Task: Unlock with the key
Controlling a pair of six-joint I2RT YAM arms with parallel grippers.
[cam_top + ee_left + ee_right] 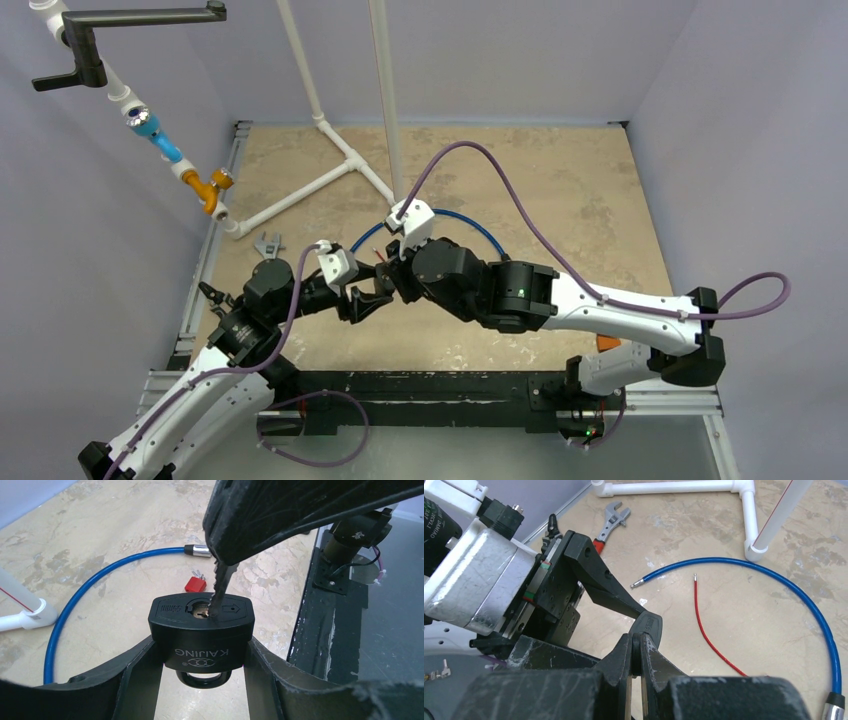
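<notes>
Just beyond the arms' bases, above the near half of the bench (560,190), two black robot arms meet tip to tip. From the left, the left gripper (200,655) clasps a black padlock (200,630) by its two flat sides, one finger on each. The padlock is lifted off the bench, its shackle pointing back toward the wrist and its keyhole end facing outward. From the right, the right gripper (400,270) is clenched tight on the bow of a black key (220,587), with the toothed blade sticking out. The blade's tip touches the padlock's end face at the brass keyhole (200,611); whether it has gone in I cannot tell. Under the grippers a small red object (195,584) lies on the bench. Near it a thin red wire (709,635) trails across the surface. Farther back a blue cable (774,575) with metal ends curves in a wide arc. Off to the left lies an adjustable wrench (268,245). Farthest away, a white pipe frame (300,195) rests on the bench, with poles rising from it.
</notes>
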